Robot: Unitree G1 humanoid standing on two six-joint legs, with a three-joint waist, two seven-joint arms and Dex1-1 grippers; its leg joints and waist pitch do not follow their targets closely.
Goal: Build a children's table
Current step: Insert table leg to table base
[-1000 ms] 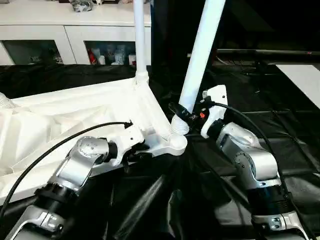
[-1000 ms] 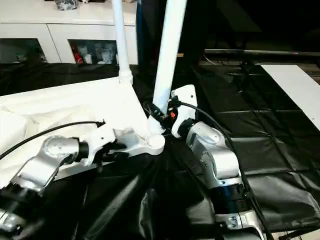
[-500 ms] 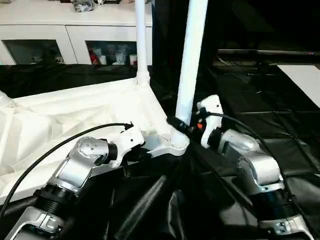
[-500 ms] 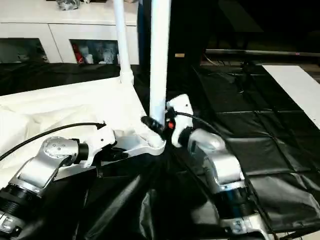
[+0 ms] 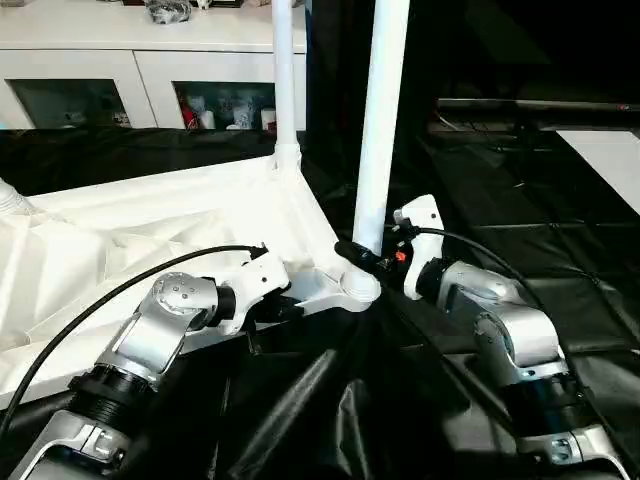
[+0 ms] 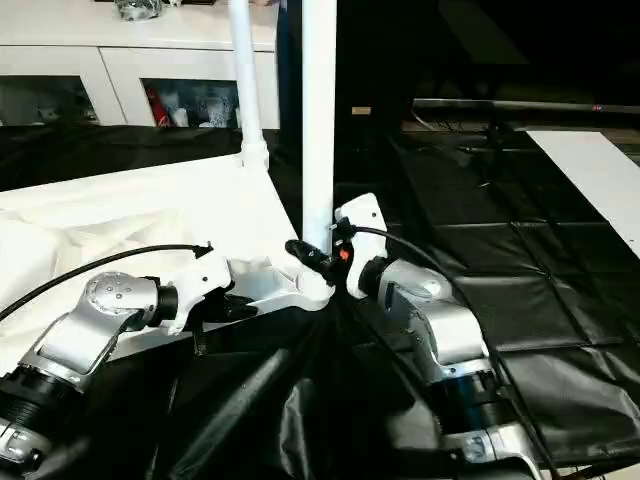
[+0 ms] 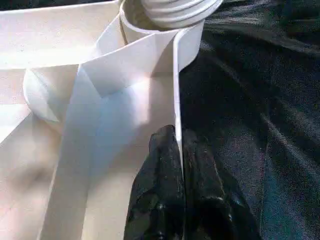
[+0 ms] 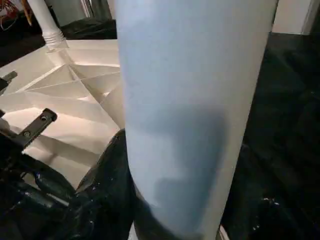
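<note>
Head views show the tabletop [image 5: 130, 230] lying upside down on the black sheet [image 5: 560, 270], ribbed underside up, reaching from the left edge toward the middle. One leg [image 5: 285, 80] stands upright in the far corner socket. A second leg [image 5: 380, 110] stands nearly upright with its lower end at the near corner socket [image 5: 352, 290].

My right gripper [image 5: 352, 252] is clamped around the bottom of that second leg, just above the socket; in the right wrist view the leg [image 8: 190, 100] stands close against the camera, with a black finger [image 8: 112, 165] pressed to its side. The ribbed underside and the far leg's threaded foot [image 8: 52, 37] lie beyond it.

My left gripper [image 7: 179, 165] is pinched shut on the thin side wall [image 7: 176, 85] of the tabletop, one finger on each face of it, a short way along the edge from the near socket. The left wrist view shows the threaded end [image 7: 175, 11] of the leg sitting in that socket's ring.

A white cabinet [image 5: 140, 60] with glass doors stands behind the sheet.
</note>
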